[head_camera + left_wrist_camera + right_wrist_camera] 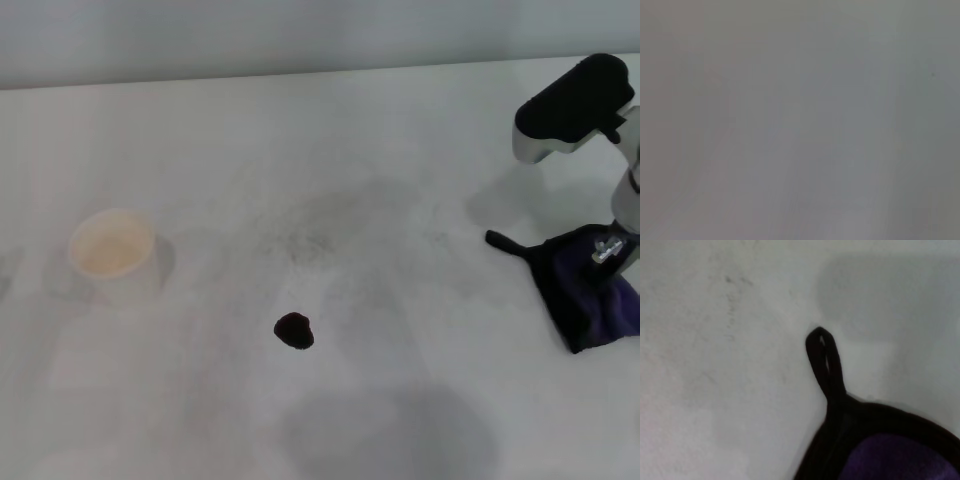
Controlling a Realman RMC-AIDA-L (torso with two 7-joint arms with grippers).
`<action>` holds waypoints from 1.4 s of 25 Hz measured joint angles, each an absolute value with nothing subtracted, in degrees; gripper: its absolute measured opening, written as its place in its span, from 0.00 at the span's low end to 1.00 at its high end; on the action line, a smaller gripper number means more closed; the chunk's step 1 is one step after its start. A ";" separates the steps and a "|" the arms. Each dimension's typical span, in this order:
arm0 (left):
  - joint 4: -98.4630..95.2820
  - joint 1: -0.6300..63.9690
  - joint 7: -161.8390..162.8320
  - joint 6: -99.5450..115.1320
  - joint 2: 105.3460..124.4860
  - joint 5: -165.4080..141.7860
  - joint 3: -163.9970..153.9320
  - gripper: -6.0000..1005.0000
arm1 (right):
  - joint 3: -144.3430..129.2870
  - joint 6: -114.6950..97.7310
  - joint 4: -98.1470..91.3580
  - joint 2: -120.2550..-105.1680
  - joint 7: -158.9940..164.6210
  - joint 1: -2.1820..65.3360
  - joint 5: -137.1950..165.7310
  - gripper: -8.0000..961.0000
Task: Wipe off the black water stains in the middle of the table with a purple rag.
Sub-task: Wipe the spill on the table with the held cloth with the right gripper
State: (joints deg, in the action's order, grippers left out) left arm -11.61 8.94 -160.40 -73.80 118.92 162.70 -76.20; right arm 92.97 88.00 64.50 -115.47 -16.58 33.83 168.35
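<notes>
The black water stain [294,331] is a small dark blob on the white table [400,150], a little in front of its middle. The purple rag [580,300] with black edging lies at the right edge, its black loop tab [505,241] pointing toward the middle. My right gripper [610,252] reaches down onto the rag's top, far to the right of the stain. In the right wrist view the rag's [880,450] corner and loop tab [824,362] lie flat on the table. The left wrist view shows only a plain grey blur.
A white paper cup [112,255] stands at the left. A faint grey speckled smudge [300,235] marks the table behind the stain. The table's far edge runs along the top of the head view.
</notes>
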 joint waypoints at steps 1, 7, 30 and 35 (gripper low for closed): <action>-11.61 8.95 -160.40 -73.88 118.92 162.71 -76.20 0.86 | 92.50 87.97 64.84 -115.54 -16.54 33.83 168.09 0.07; -11.61 9.34 -160.38 -74.31 118.96 162.68 -76.20 0.86 | 88.87 87.04 66.99 -115.78 -16.49 34.56 163.69 0.07; -11.21 10.49 -159.91 -74.46 119.27 162.24 -76.91 0.86 | 63.52 74.44 62.38 -116.19 -16.75 49.62 138.47 0.07; -11.35 10.60 -159.87 -74.45 119.27 162.24 -76.90 0.86 | 59.15 72.49 62.54 -116.18 -16.95 52.13 133.55 0.07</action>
